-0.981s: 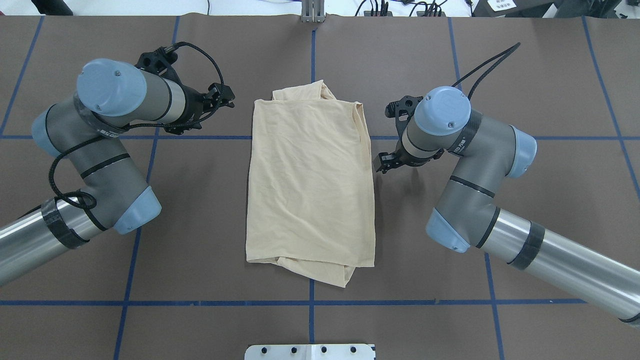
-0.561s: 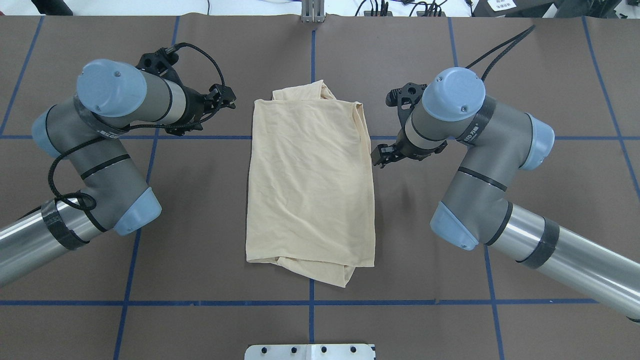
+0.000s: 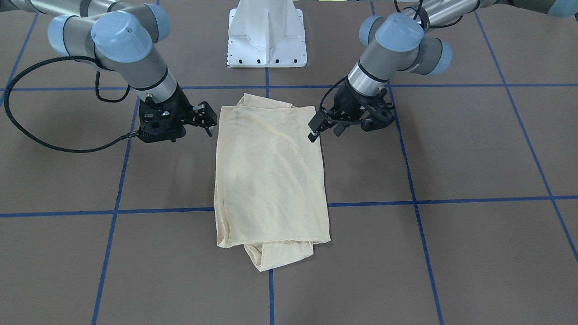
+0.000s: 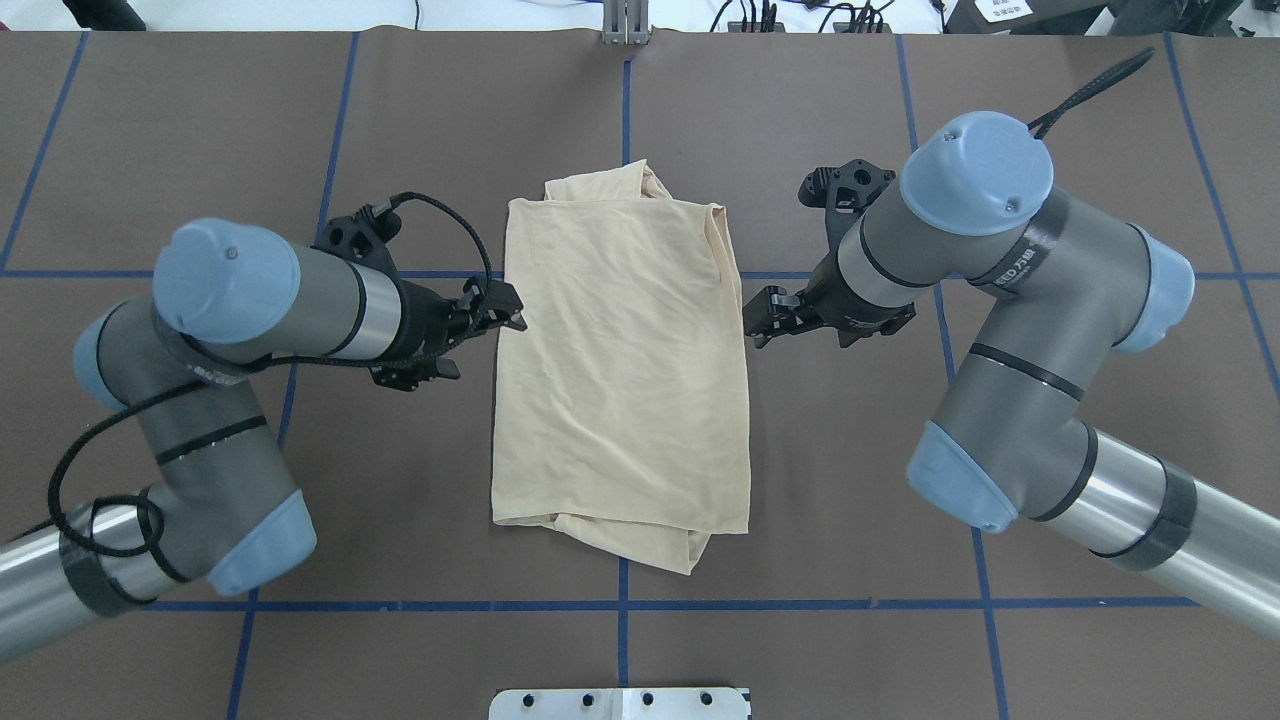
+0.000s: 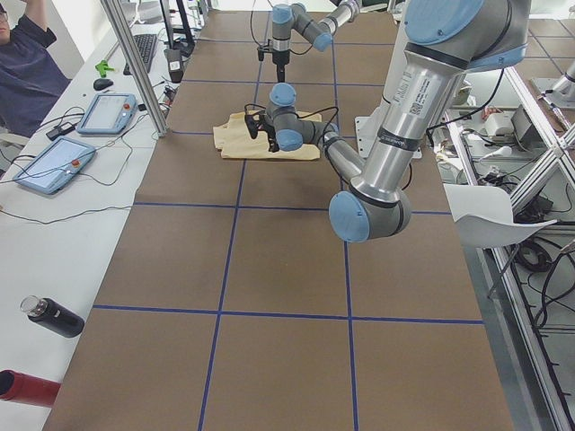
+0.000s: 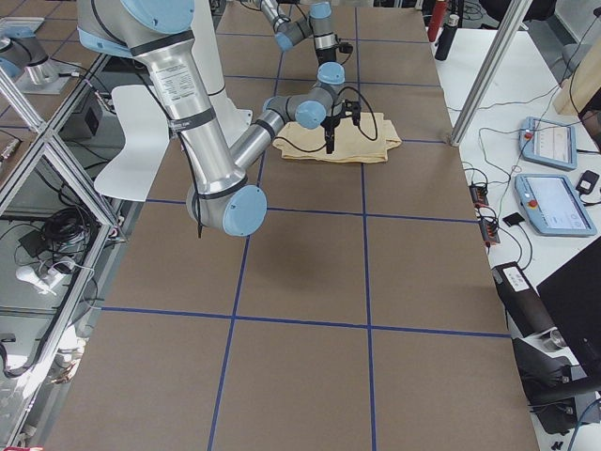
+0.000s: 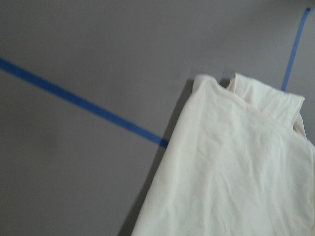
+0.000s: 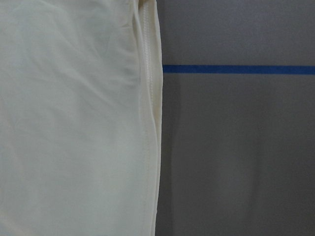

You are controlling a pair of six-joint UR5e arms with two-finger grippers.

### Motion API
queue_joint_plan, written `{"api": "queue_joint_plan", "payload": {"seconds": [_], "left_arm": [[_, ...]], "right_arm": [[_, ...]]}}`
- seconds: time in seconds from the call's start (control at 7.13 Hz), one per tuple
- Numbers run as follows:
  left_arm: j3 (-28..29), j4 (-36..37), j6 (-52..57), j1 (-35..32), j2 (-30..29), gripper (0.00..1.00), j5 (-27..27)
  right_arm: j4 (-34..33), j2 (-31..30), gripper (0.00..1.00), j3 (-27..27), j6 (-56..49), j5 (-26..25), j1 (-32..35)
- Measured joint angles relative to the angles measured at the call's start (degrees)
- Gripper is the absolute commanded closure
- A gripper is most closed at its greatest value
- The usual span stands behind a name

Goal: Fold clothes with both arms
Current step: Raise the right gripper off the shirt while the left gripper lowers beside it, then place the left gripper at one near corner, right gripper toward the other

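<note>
The cream shirt (image 4: 620,380) lies folded into a long strip in the middle of the bench (image 4: 400,120). The left pincer (image 4: 503,312) hangs at the shirt's left edge. The right pincer (image 4: 762,320) is just beside its right edge. Each has its jaws wide open and holds nothing. Bare bench spreads wide on both sides. A loose fold (image 4: 650,550) sticks out at the near end. Only the right wrist view shows the stitched side hem (image 8: 150,123) close up; the left wrist view shows the far left corner (image 7: 206,83).
</note>
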Motion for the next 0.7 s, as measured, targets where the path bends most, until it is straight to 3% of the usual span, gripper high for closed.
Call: {"api": "queue_joint_plan", "payload": {"seconds": [0.42, 0.7], "left_arm": [[-1.81, -6.88, -9.36, 12.03, 4.89, 0.0, 11.42], [-0.87, -4.68, -10.97, 14.96, 5.44, 0.0, 13.19]], "right_arm": [[0.25, -0.87, 0.0, 2.47, 5.96, -0.07, -1.93], [0.28, -0.88, 0.0, 2.62, 6.26, -0.12, -2.91]]}}
